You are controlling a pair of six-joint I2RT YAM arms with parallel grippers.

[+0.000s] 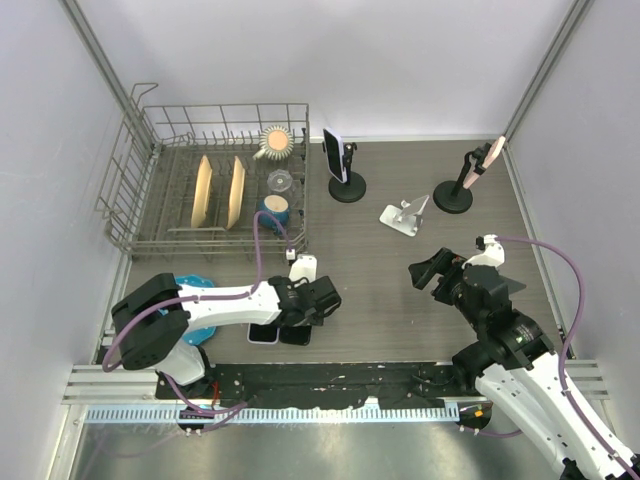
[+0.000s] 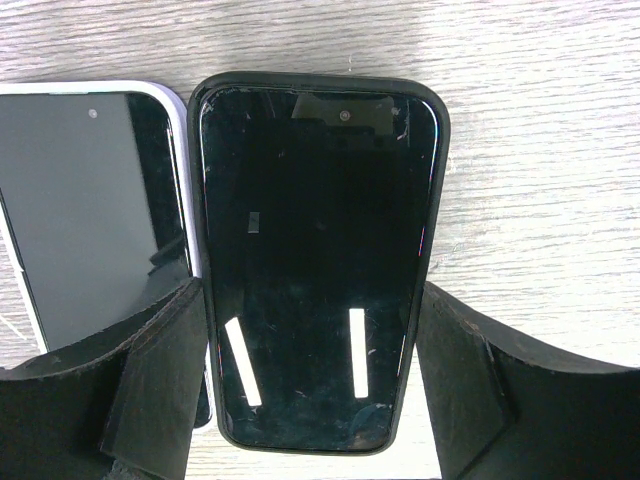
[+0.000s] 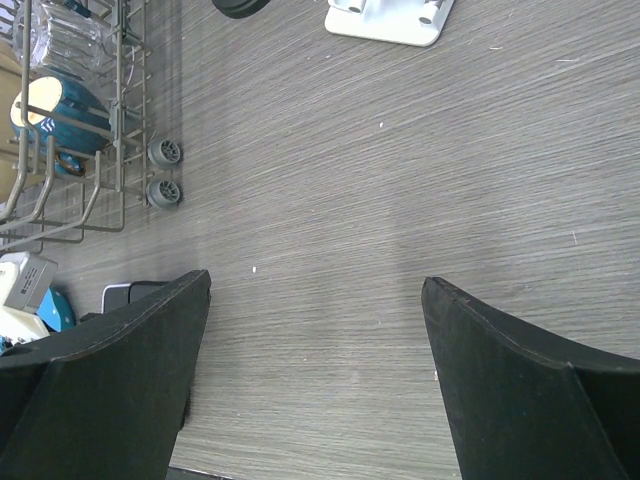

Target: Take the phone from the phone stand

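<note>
- The table point(image 2: 540, 150) looks like matt grey wood grain.
- The black phone point(image 2: 315, 260) has a glossy glass screen, finely scratched.
- The dish rack point(image 1: 130, 190) is bare metal wire.
- The white stand point(image 1: 405, 217) looks like smooth plastic.

Walls point(image 1: 400, 60): pale panels enclosing three sides.
Tabletop point(image 1: 400, 270): grey wood-grain lying evenly lit.

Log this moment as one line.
left gripper: closed, gripping black phone flat on table | right gripper: open, empty | two stands still hold phones
</note>
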